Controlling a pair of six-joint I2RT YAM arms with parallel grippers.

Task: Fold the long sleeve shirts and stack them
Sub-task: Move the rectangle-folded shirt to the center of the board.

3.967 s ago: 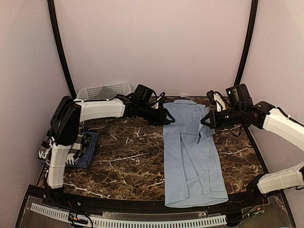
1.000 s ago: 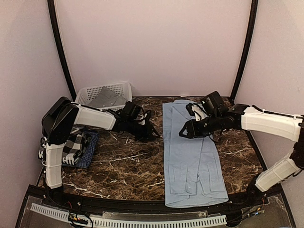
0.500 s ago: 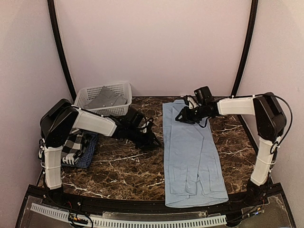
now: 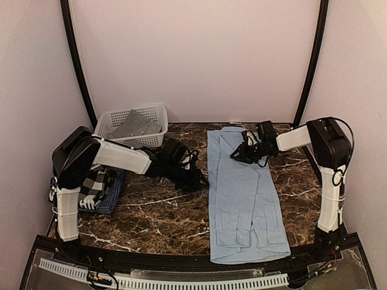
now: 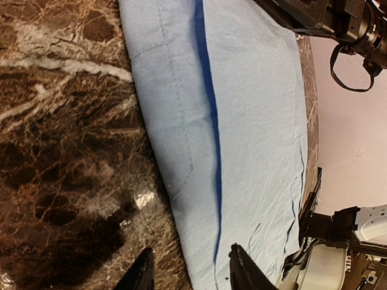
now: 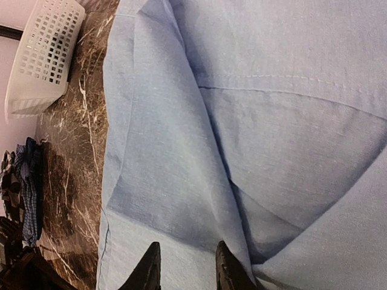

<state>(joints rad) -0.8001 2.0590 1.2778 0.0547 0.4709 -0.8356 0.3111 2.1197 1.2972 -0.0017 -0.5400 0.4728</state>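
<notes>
A light blue shirt lies lengthwise on the right half of the marble table. Its collar points to the far wall, and both sleeves are laid inward down its middle, so it forms one long, narrow panel ready for a crosswise fold.

The left gripper hovers low over the bare stone just beside the shirt's left edge. Its fingertips are spread, with nothing between them, as if lining up to take that edge.

The right gripper hangs over the far part of the shirt, below the collar. Its fingertips stand a little apart above the cloth where the sleeve folds cross, and no fold is visibly caught between them.

At the left side of the table, a black-and-white checked shirt sits on a dark blue shirt, seemingly the start of the stack. A grey shirt waits in the white basket at the far left corner.

By the look of it, the blue shirt is partly folded. It still needs folding along its length before it can cross to the pile.
</notes>
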